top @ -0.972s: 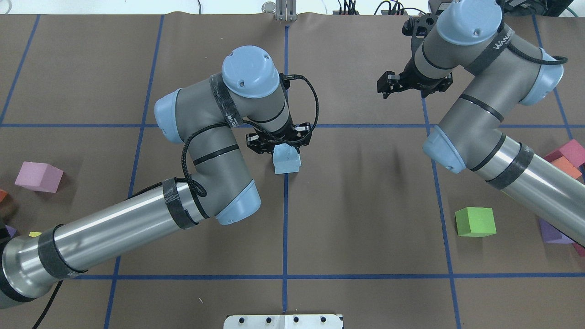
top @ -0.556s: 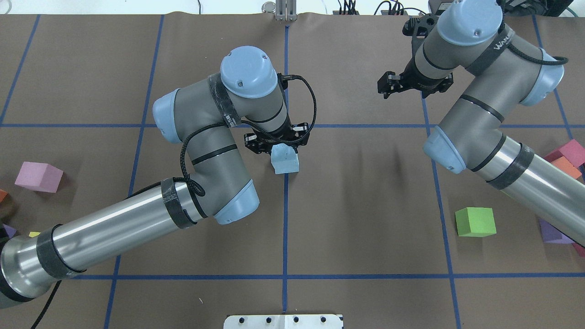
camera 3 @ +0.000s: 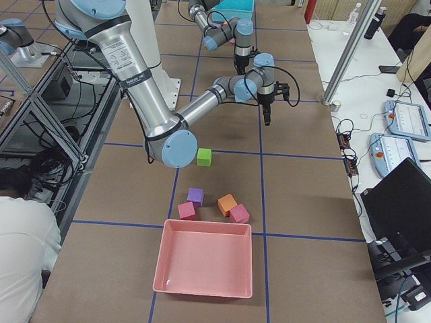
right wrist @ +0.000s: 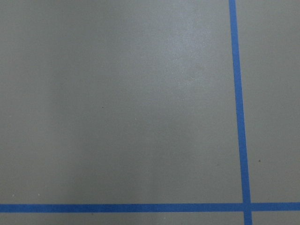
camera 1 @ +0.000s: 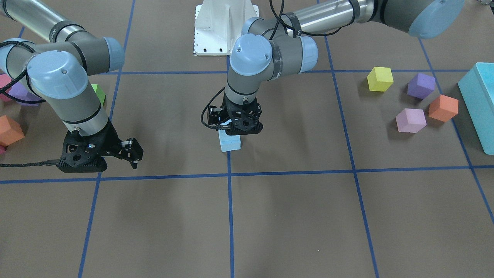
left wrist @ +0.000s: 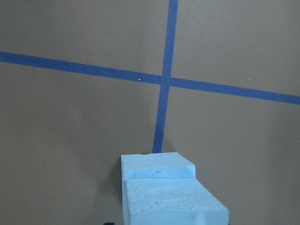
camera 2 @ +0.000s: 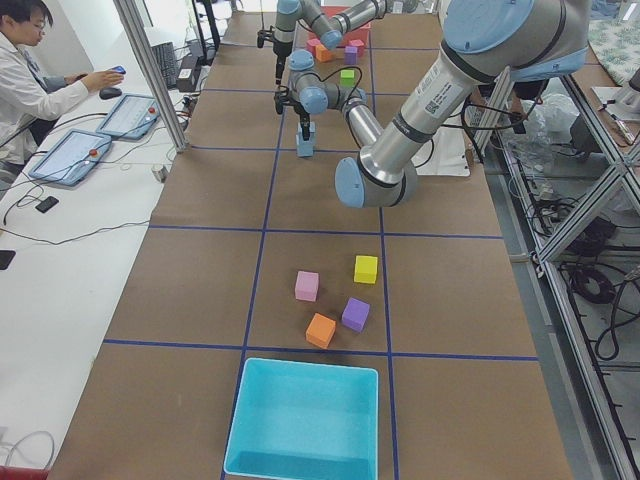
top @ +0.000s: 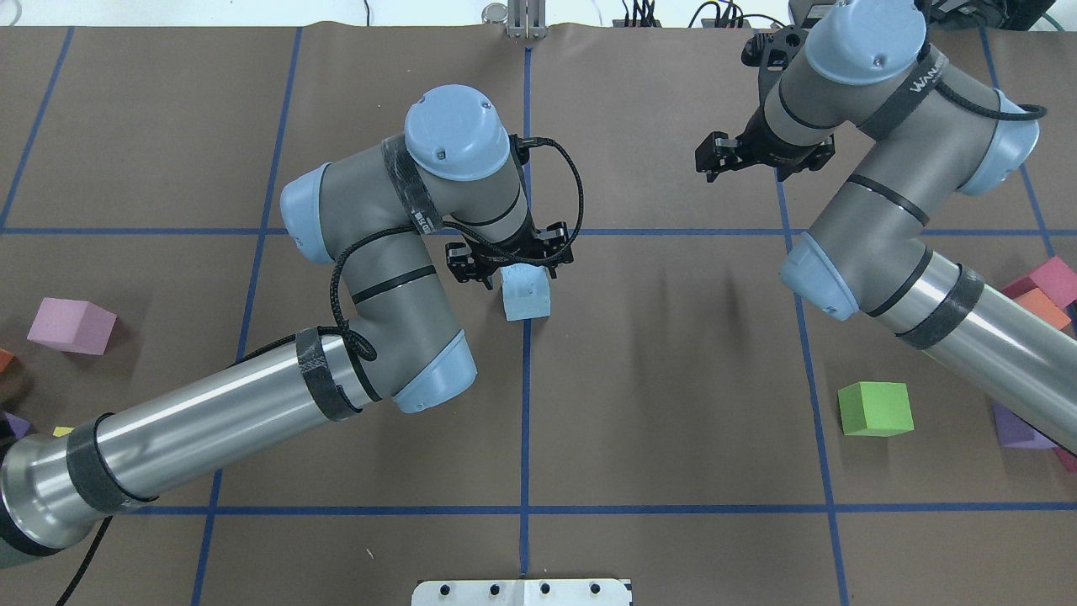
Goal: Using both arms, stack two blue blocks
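Observation:
Two pale blue blocks stand stacked on the centre tape line (top: 526,296). In the left wrist view the upper block (left wrist: 174,204) sits on the lower block (left wrist: 157,164), shifted a little toward the camera. In the front view parts of both blocks show under the gripper. My left gripper (top: 513,263) (camera 1: 235,125) is right over the stack, jaws spread to either side of the upper block, open. My right gripper (top: 745,160) (camera 1: 131,154) is open and empty, hovering over bare table far to the right of the stack.
A green cube (top: 875,408) lies near my right arm. A pink cube (top: 71,326) lies at the left. Yellow (camera 1: 380,78), purple (camera 1: 421,85) and orange (camera 1: 443,108) cubes sit by the turquoise box (camera 1: 480,104). A pink tray (camera 3: 205,266) stands at the right end.
My left gripper's jaws have spread and let go of the upper blue block, which now rests on the lower one. The right arm has not moved.

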